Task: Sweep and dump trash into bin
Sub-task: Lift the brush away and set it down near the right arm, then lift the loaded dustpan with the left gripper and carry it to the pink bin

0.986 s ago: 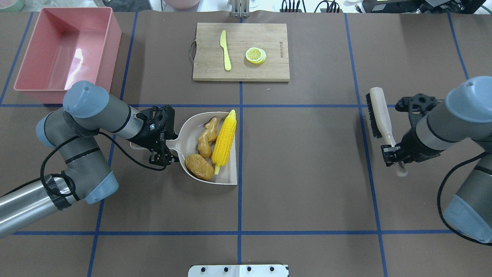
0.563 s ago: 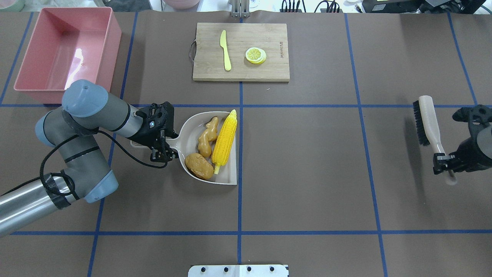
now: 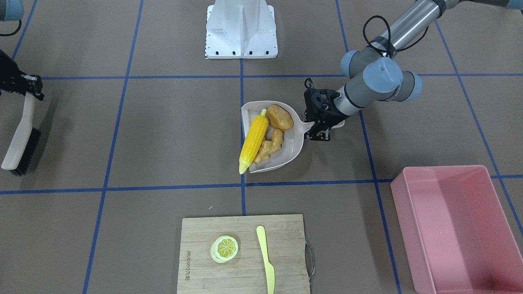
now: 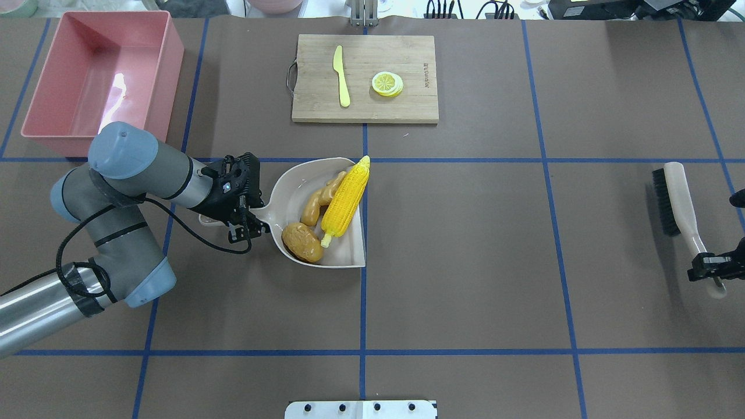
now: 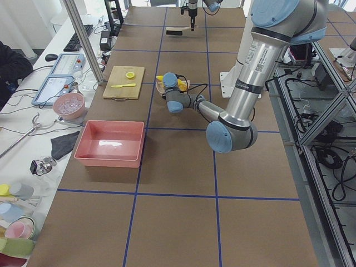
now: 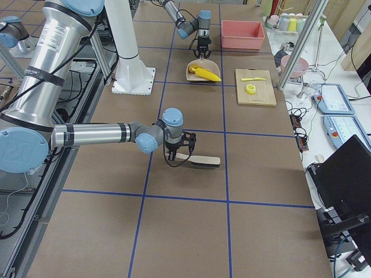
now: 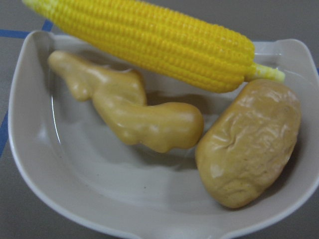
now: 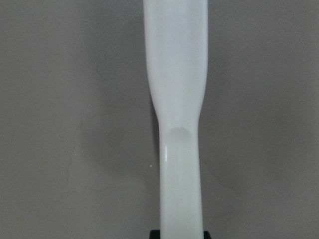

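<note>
From the front, the dustpan is gripped at its handle by the left hand, with the corn cob, potato and ginger root held inside it. From overhead, the bin is seen well apart at the far-left corner of the counter, and the brush is clamped by the right hand.

Yellow corn cob — pink bin — beige dustpan.

Left arm: is extending from the lower left of the overhead view, elbow bent, forearm pointing toward the centre.
Left gripper: is clamping its fingers on the dustpan handle, just left of centre.
Right arm: is lying low and nearly level at centre left of the right-side view.
Right gripper: is pinching the brush handle's end at the overhead view's right edge.
</note>
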Available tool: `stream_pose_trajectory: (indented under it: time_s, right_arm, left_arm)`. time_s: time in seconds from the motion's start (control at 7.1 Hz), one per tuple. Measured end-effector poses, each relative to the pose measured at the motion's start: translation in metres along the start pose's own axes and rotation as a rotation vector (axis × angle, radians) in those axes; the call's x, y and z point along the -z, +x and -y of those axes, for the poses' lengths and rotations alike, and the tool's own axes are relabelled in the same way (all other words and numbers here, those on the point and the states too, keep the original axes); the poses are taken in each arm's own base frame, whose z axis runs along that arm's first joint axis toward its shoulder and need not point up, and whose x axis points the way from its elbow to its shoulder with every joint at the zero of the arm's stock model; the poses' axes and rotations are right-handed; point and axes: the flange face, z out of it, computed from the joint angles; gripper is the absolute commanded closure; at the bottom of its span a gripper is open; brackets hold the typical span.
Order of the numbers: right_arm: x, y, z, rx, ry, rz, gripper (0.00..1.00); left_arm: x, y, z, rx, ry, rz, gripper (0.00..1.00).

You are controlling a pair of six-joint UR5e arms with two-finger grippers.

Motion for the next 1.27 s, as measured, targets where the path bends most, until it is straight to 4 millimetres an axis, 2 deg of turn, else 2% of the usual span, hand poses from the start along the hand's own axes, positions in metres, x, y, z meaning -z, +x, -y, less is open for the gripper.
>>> stream_pose_trajectory:
  time_s: [0.28, 0.42, 0.85, 1.13, 1.27]
  right_arm:
    - [-0.004, 0.005, 0.000, 0.001, -0.006, -0.004, 1.00]
    - [-0.005, 0.006, 0.000, 0.002, -0.007, -0.004, 1.00]
    - [-0.006, 0.003, 0.002, 0.005, -0.008, -0.004, 1.00]
    - [-0.006, 0.003, 0.002, 0.005, -0.008, -0.004, 1.00]
    - [-0.006, 0.003, 0.002, 0.006, -0.009, -0.004, 0.86]
  left_arm:
    - [0.002, 0.001, 0.002, -0.012, 0.017, 0.003, 0.89]
    - [0.004, 0.002, 0.003, -0.019, 0.026, 0.005, 0.98]
    - [0.016, 0.006, 0.016, -0.054, 0.089, 0.022, 1.00]
    - [0.040, 0.004, 0.027, -0.058, 0.173, 0.051, 1.00]
    - [0.058, -0.002, 0.032, -0.039, 0.211, 0.075, 1.00]
